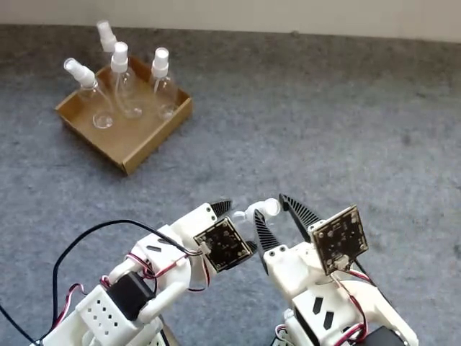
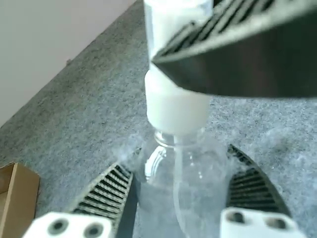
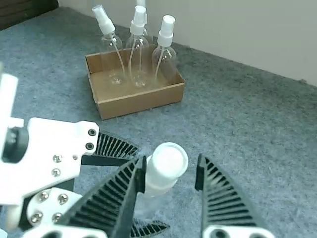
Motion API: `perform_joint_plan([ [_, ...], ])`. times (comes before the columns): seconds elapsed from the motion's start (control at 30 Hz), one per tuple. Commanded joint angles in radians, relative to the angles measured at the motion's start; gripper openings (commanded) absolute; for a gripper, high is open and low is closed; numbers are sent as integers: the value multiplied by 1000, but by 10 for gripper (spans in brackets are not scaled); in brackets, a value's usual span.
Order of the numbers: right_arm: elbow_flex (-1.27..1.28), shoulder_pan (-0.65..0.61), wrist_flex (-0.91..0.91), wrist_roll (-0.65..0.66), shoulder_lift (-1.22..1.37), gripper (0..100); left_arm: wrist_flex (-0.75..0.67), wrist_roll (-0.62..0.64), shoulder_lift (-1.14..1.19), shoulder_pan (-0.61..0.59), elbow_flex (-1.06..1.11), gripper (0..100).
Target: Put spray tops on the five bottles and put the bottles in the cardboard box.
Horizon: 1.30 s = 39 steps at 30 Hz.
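White plastic spray top (image 2: 173, 99) sits on the clear plastic bottle (image 2: 183, 198), held fast by the left pincer (image 2: 178, 161) near the grey table's (image 1: 324, 130) front. The right pincer (image 3: 171, 159), part-open around the top, should close squarely and twist without tilting.

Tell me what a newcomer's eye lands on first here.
The two hands meet close in front of the arms. The left hand grips a clear bottle, while the open right hand brackets its white spray top. Next come the four capped bottles standing in the cardboard box at the far left.
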Motion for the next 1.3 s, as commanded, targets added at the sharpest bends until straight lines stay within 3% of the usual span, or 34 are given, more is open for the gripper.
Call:
perform_joint_plan([
  [0.0,-4,-5,22,48,10,166,-28,14,4,-8,-64,108],
  [0.13,-1,-7,24,80,10,227,-28,14,4,-8,-64,108],
  [0.4,-10,-5,22,97,-1,231,-23,12,4,-13,-62,108],
  [0.53,-10,-1,16,94,-1,231,-23,14,4,-97,-68,108],
  [0.73,-10,110,-33,92,-1,228,-25,14,10,-160,-64,108],
  [0.87,-4,113,-38,92,-1,116,-28,14,7,-189,-71,108],
  [1.0,12,113,-74,92,-1,1,-54,14,13,-298,-113,108],
  [1.27,245,111,-305,92,-1,8,-49,9,16,-361,-236,108],
])
